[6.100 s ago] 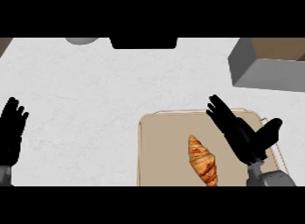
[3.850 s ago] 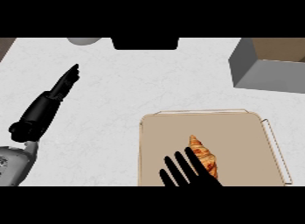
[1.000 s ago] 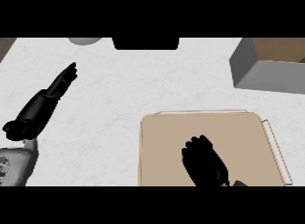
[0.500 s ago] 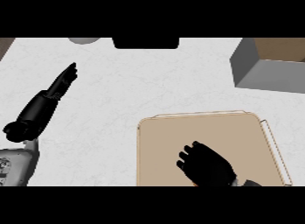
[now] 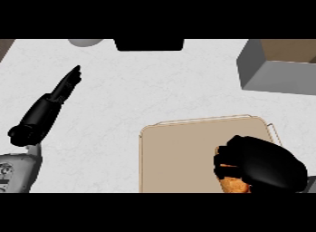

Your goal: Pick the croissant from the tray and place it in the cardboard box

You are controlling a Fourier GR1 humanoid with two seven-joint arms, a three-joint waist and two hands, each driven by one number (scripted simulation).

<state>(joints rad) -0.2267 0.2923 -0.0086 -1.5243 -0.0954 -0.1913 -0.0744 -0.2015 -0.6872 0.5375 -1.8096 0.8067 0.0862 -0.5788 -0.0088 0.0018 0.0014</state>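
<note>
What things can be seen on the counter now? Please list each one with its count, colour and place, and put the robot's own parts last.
croissant: one, golden brown, held in the right hand above the tray, mostly hidden.
tray: one, tan, lower middle of the counter.
cardboard box: one, grey outside and brown inside, open, upper right.
counter: one, white and marbled, fills the view.
dark block: one, black, top edge, middle.
pale round object: one, light grey, top edge, cut off; cannot tell what it is.
left hand: one, black, fingers straight, over the counter at the left.
right hand: one, black, curled round the croissant.
</note>
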